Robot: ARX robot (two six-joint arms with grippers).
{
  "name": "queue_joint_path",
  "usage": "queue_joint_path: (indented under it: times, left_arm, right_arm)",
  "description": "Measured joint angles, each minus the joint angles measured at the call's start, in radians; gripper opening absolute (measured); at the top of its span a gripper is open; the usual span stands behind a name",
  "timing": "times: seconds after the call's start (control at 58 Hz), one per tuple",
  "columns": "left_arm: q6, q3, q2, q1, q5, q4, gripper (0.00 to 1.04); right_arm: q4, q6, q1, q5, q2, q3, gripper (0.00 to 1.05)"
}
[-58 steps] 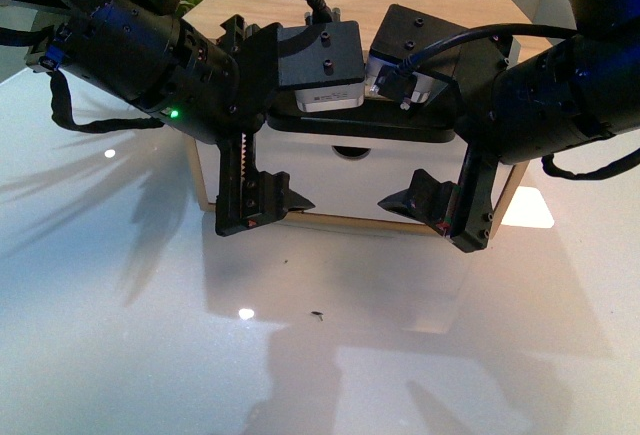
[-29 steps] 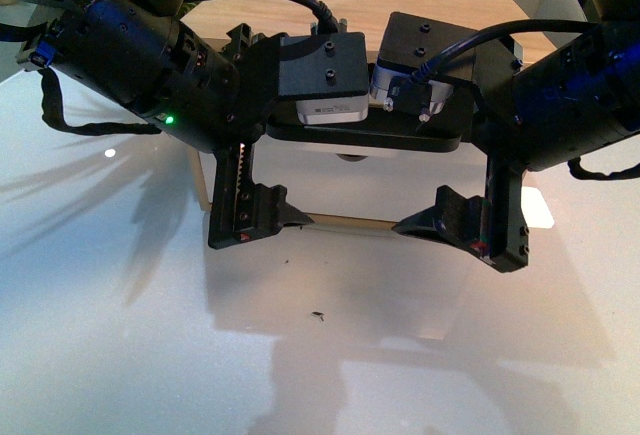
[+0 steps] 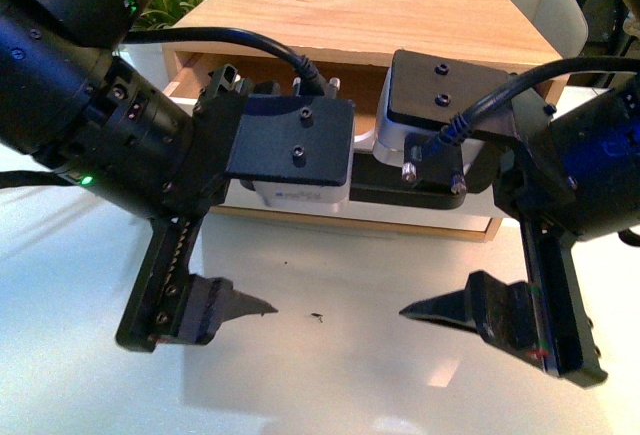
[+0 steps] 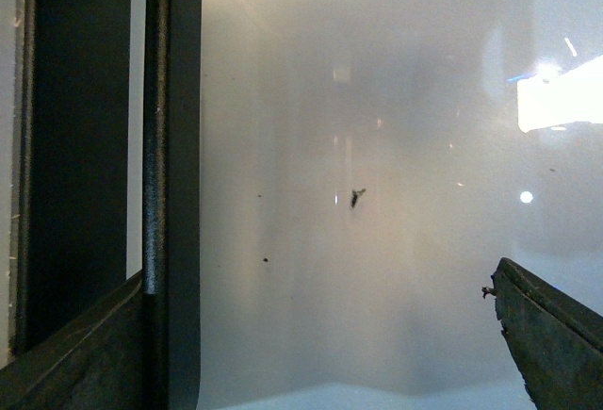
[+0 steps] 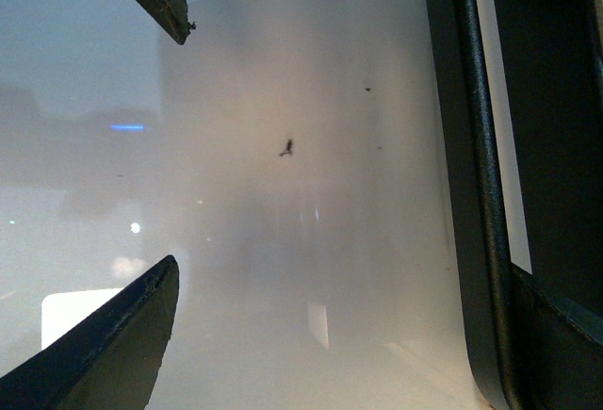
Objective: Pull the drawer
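Both sets of fingers are open, with one finger of each hooked behind the drawer's handle. The left gripper (image 3: 270,205) shows one black wedge-shaped finger (image 3: 215,307) on a toothed rail. The right gripper (image 5: 179,146) has its pointed fingers (image 3: 480,317) spread wide. Both hang over the glossy white tabletop (image 3: 330,375), on either side of a small dark speck (image 3: 317,316). Just behind them is the drawer (image 3: 440,213), with a smooth white front and a long black bar handle (image 3: 400,193). It stands partway out of the light-wood cabinet (image 3: 380,10).
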Motion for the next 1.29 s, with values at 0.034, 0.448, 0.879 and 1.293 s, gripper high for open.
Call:
queue_joint_path:
  times: [0.034,0.448,0.879,1.293]
  left_arm:
    - [0.003,-0.013,-0.013,0.001,0.002,-0.005,0.97]
    - [-0.196,-0.185,-0.204,0.026,0.092,0.349,0.97]
    - [-0.66,-0.504,-0.565,0.12,-0.037,0.791,0.97]
    - [-1.284,-0.879,-1.006,0.29,-0.357,0.747,0.97]
  right_arm:
    - [-0.001,0.004,0.003,-0.004,-0.008,-0.01,0.96]
    - [0.208,0.229,-0.026,-0.108,-0.263,-0.209,0.96]
    - [0.543,0.691,-0.197,0.004,-0.761,-0.521,0.96]
    - [0.556,1.108,-0.24,0.423,-1.181,-0.783,0.96]
